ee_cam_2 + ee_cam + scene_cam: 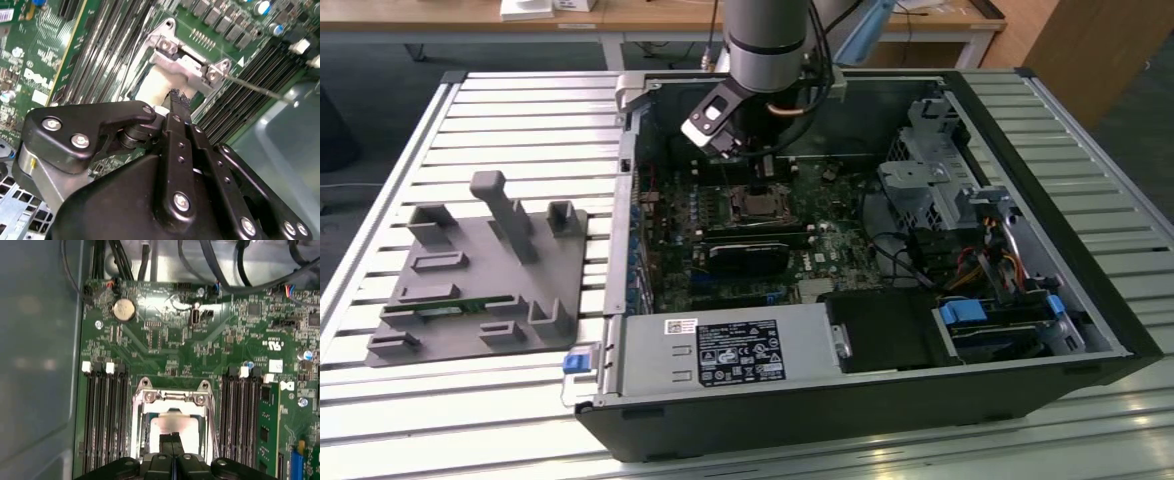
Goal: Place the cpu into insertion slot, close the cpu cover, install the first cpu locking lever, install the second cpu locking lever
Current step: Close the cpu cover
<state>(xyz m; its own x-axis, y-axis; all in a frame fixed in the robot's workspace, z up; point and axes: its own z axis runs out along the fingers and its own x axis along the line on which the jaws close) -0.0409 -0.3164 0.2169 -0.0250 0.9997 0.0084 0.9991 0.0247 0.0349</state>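
Contents of the open computer case [854, 405] are seen from above in the exterior view: a green motherboard [841, 245], a grey power supply box [720, 355] with a label along the near wall, a metal drive cage [934, 170] toward the exterior view's right, and bundled cables [987, 265]. The case is set on a slatted table [494, 110]. Beside it, on the exterior view's left, a grey fixture [520, 290] is placed, with a green module [454, 306] lying in one of its slots.

The insertion slot [754, 205] is found near the middle of the board. The cpu [175, 424] is seated in it, its pale top shown through the window of the cpu cover [172, 396] in the first wrist view. The cover's silver frame is laid around the cpu, though it cannot be told for certain whether it is pressed fully flat.

The gripper [172, 440] is held directly above the cpu with its fingers drawn together and nothing seen between them. Any contact with the cpu is hidden by the fingers themselves. A thin locking lever [257, 89] is seen sticking out from the hinge corner of the cover in the second wrist view, its far end blurred. Memory slots [102, 415] are ranged on both sides of the insertion slot, cut off by the gripper body
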